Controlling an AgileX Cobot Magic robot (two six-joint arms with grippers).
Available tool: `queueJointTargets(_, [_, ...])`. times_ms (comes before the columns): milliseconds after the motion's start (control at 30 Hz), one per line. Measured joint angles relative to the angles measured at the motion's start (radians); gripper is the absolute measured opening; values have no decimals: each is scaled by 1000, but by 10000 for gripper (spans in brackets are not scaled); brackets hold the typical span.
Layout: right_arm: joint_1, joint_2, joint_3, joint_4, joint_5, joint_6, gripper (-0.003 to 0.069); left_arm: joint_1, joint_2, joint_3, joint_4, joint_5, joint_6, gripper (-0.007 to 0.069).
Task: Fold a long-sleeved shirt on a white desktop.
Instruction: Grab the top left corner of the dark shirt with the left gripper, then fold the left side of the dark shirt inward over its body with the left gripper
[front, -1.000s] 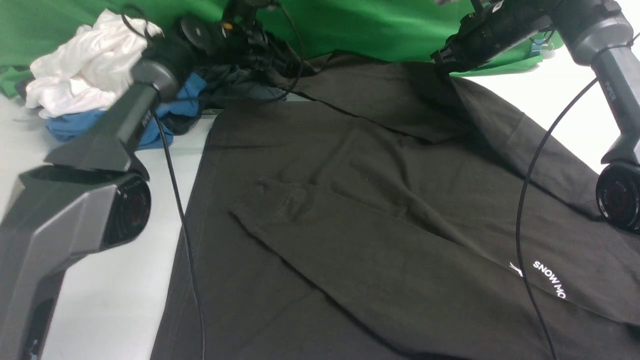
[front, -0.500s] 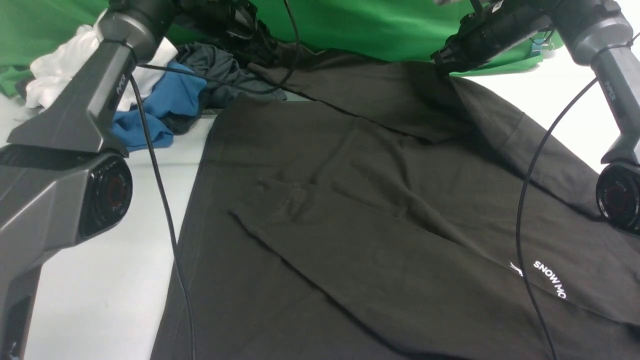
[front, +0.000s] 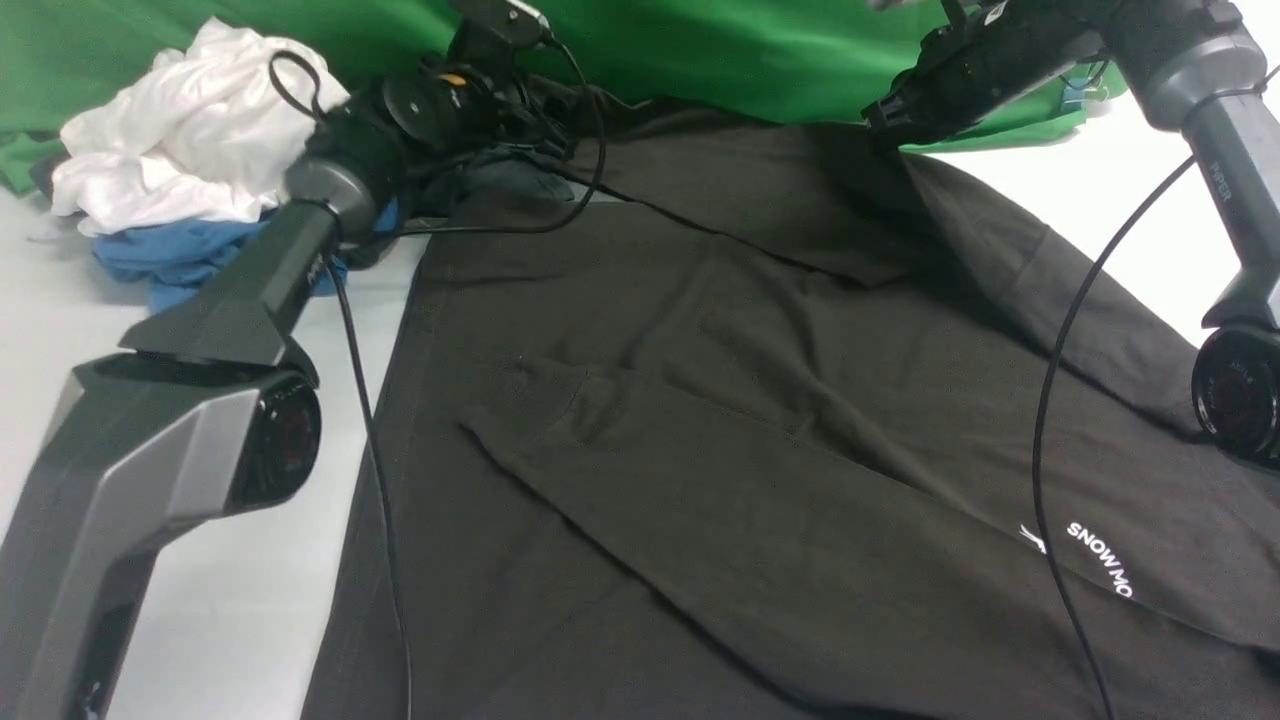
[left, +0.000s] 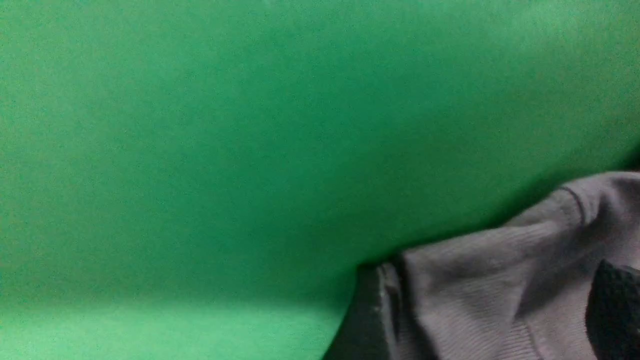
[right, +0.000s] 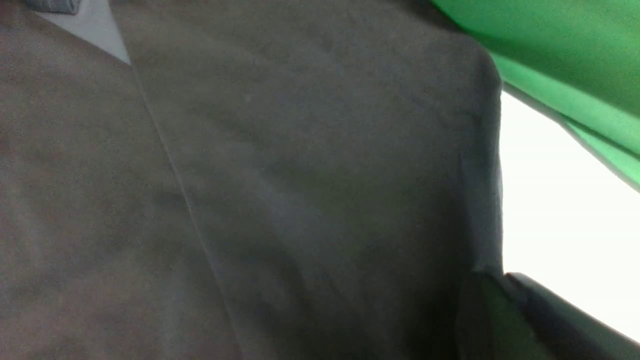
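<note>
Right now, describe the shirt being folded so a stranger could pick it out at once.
Start at the white desktop in front of the green cloth. The long-sleeved shirt is the big dark garment spread across its middle. Unlike the white garment and blue garment heaped far left, it bears small white lettering.

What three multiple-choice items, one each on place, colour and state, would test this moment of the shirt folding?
1. Where is the pile of white and blue clothes?
A. on the desk, left of the shirt
B. on the shirt's lettering
C. under the right arm

2. What colour is the backdrop cloth?
A. red
B. green
C. yellow

3. How does the sleeve lie?
A. hanging off the desk
B. rolled into a ball
C. folded flat across the shirt's body

Answers:
1 A, the pile sits far left, beside the shirt's edge.
2 B, bright green fills the back.
3 C, the sleeve lies flat over the body.
</note>
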Motion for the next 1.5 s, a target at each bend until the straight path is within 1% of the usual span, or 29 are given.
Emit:
queueJointTargets(100, [0,0,0,0,0,0,33,-10,9,9,-6,-29,-7,542])
queueJointTargets(133, [0,0,0,0,0,0,33,-18,11,23,-8,-50,-6,514])
queueJointTargets(167, [0,0,0,0,0,0,33,-17,12,25,-8,-54,-5,510])
queueJointTargets(233, [0,0,0,0,0,0,33,-24,19,50,-15,-94,10,430])
queueJointTargets(267, [0,0,0,0,0,0,33,-24,22,57,-16,-102,9,405])
queueJointTargets(300, [0,0,0,0,0,0,33,-24,27,71,-19,-108,9,338])
queueJointTargets(333, [0,0,0,0,0,0,33,-24,28,73,-21,-111,8,338])
queueJointTargets(367, [0,0,0,1,0,0,33,-24,29,76,-34,-114,5,234])
queueJointTargets(400, [0,0,0,1,0,0,33,-24,28,76,-34,-112,5,221])
queueJointTargets(433, [0,0,0,1,1,-2,33,-24,22,76,-34,-101,5,132])
queueJointTargets(467, [0,0,0,1,1,-2,33,-24,20,76,-34,-99,5,112])
queueJointTargets(500, [0,0,0,1,1,-3,33,-23,7,79,-32,-71,5,76])
queueJointTargets(533, [0,0,0,1,1,-4,33,-23,5,79,-32,-71,5,77])
queueJointTargets(567, [0,0,0,1,1,-4,33,-21,-16,86,-31,-28,5,77])
queueJointTargets(600, [0,0,0,1,1,-4,33,-21,-22,86,-31,-23,5,77])
queueJointTargets(633, [0,0,0,1,1,-4,33,-21,-55,87,-26,34,5,77])
queueJointTargets(700, [0,0,0,1,1,-4,33,-21,-87,87,-13,76,5,77])
queueJointTargets(800, [0,0,0,1,1,-4,33,-21,-146,87,29,140,0,77])
queueJointTargets(933, [0,0,0,1,1,-5,33,-21,-236,86,128,278,-43,77])
queueJointTargets(1067, [0,0,0,1,1,-7,33,-21,-267,86,199,403,-51,77])
queueJointTargets(1100, [0,0,0,1,1,-7,32,-21,-277,86,226,471,-51,77])
queueJointTargets(1200, [0,0,0,1,1,-7,32,-21,-289,86,259,579,-49,77])
queueJointTargets(1333, [0,-2,0,-16,1,-1,32,-16,-313,112,256,643,-6,77])
queueJointTargets(1400, [0,-13,2,-40,1,18,32,0,-362,181,252,679,41,77])
queueJointTargets(1500, [0,-40,29,-46,-2,23,32,21,-422,293,250,667,88,77])
